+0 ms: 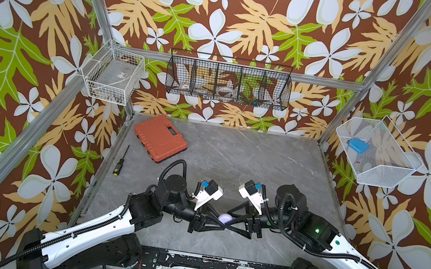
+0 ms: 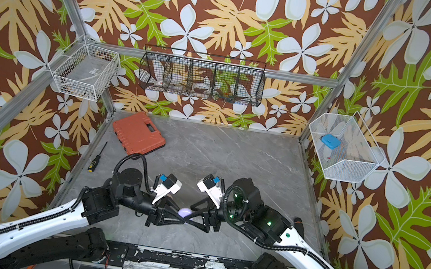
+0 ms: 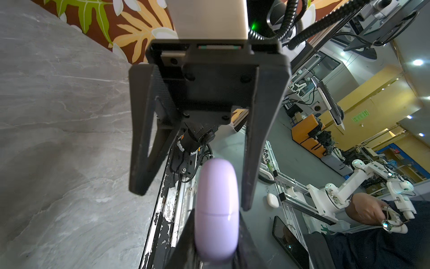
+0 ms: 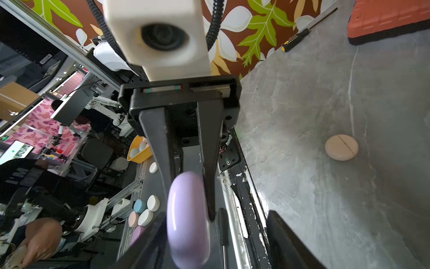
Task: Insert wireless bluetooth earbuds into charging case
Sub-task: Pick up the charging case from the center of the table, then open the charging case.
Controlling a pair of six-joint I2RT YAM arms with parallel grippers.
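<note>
Left fingers (image 4: 160,149) grip the closed lavender case (image 3: 216,209) over the near worktop (image 1: 234,158). Right fingers (image 3: 258,139) stand wide open astride it. Close them squarely on its free half.

Top views look down; wrist views closely share the lavender case (image 3: 216,209).

I see lavender case (image 1: 225,218), pale pink case (image 4: 341,147). Desk (image 1: 234,155) grey, white-veined marble. Toolbox (image 1: 160,138) orange-red. Screwdriver (image 1: 118,167) handle black-yellow. Walls (image 1: 226,12) brown, white flowers, green-tan leaves.
</note>
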